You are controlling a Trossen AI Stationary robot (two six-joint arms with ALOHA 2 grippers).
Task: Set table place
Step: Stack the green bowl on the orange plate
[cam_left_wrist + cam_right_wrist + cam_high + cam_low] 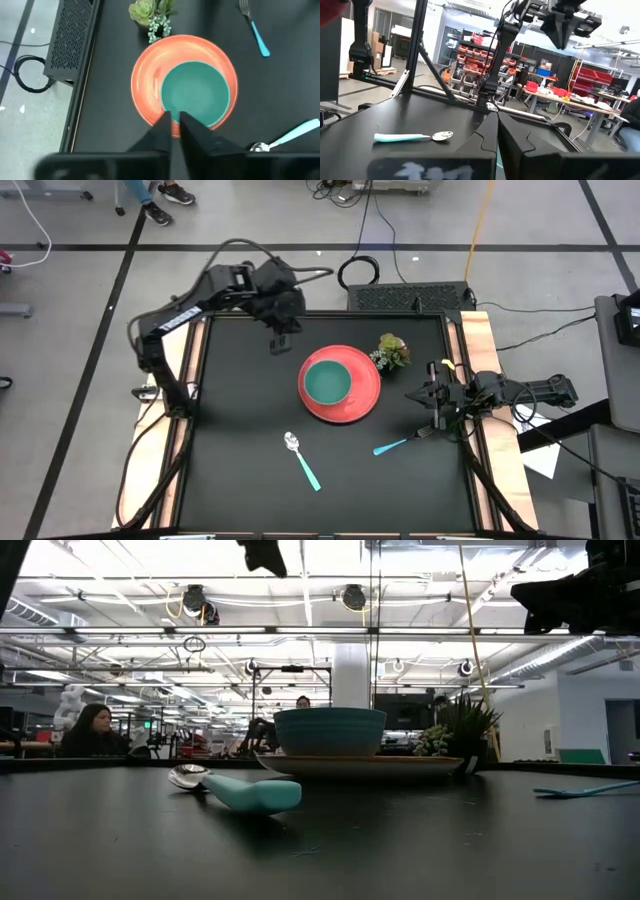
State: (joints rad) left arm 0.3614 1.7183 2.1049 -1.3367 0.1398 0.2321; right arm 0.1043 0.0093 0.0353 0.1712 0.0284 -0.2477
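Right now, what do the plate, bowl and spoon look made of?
Plate: red, glazed ceramic or melamine by its soft sheen; can't tell which. Bowl: teal, matte, faintly ribbed outside, likely the same. Spoon: shiny metal head, matte teal handle, probably plastic.

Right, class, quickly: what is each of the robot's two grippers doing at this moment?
Left gripper: shut, holding nothing, up above the black table's far side.
Right gripper: shut, empty, low at the table's right edge.

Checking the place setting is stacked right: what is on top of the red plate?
A teal bowl sits on the red plate, toward its left side in the high view. The bowl looks empty. The patch of plate beneath the bowl is covered, so it cannot be seen.
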